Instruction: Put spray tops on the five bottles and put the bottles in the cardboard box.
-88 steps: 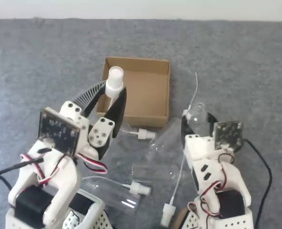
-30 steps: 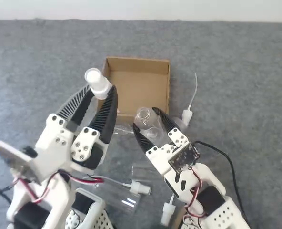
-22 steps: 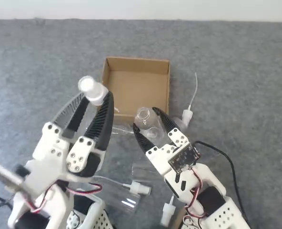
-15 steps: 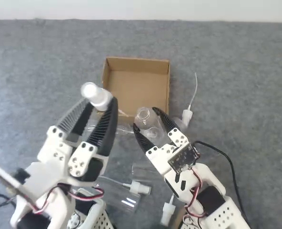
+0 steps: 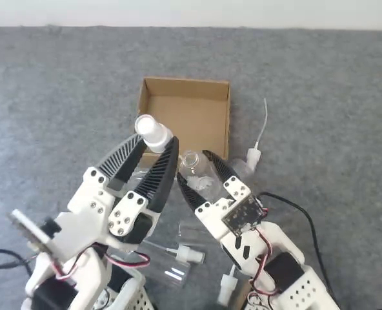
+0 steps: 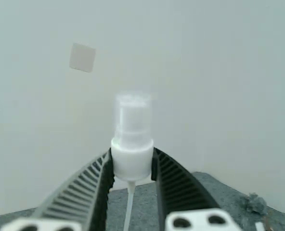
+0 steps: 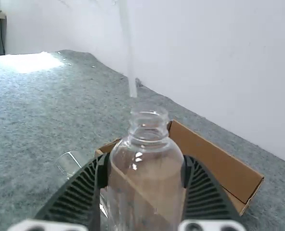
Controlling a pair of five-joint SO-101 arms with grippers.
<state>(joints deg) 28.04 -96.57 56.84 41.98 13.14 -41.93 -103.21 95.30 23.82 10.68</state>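
My left gripper (image 5: 155, 141) is shut on a white spray top (image 5: 151, 131), held up in front of the cardboard box (image 5: 191, 113). The left wrist view has the spray top (image 6: 132, 144) upright between the fingers, its thin dip tube (image 6: 128, 207) hanging below. Just beside it, my right gripper (image 5: 194, 169) is shut on a clear bottle (image 5: 192, 161) standing upright with an open neck. In the right wrist view the dip tube (image 7: 128, 57) ends just above the rim of the bottle (image 7: 143, 178), slightly off its mouth. The box (image 7: 214, 159) lies behind.
On the grey carpet a loose spray top (image 5: 253, 154) with a long tube lies beside the box. Two clear bottles (image 5: 204, 229) and two more loose spray tops (image 5: 228, 284) lie between the arm bases. One more bottle (image 7: 70, 163) lies near the box.
My left gripper has carried the spray top rightward, close to the bottle. The right gripper, which earlier lifted the bottle upright, has shifted it towards the box.
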